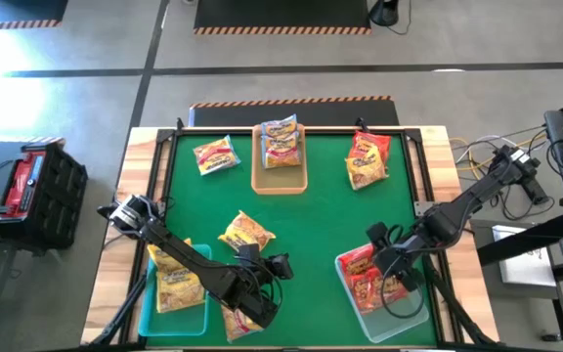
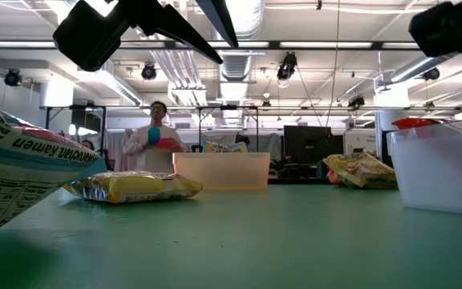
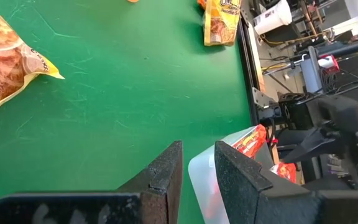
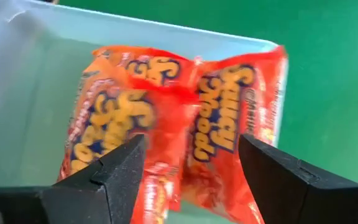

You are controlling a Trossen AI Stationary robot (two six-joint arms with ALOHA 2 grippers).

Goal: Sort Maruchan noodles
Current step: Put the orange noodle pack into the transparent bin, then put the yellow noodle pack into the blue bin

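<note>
Red Maruchan packets (image 4: 179, 118) lie heaped in the clear tray (image 4: 36, 81) directly beneath the right claw (image 4: 191, 180), whose fingers stand wide apart above them with nothing between — the uppermost packet leans over the tray's rim. Judged from their look, these packets are light and crinkly: a slick plastic film over a brittle noodle block, so the skin will slide and the block may crack under a hard pinch. The flat faces across the block's narrower span look the best place to take hold; the loose sealed ends would likely crumple and slip.

Outward from this claw, more packets wait on the green worktop (image 1: 321, 225): a red and yellow pile (image 1: 368, 159) ahead of it, a yellow packet (image 1: 245, 234) toward the left arm, another (image 1: 214, 154) at the far side, and two pale ones in the tan tray (image 1: 280, 168). Yellow packets (image 1: 174, 279) fill the teal tray (image 1: 149, 315).

The left claw (image 3: 197, 177) hovers near the worktop's front edge, fingers narrowly parted and empty.
</note>
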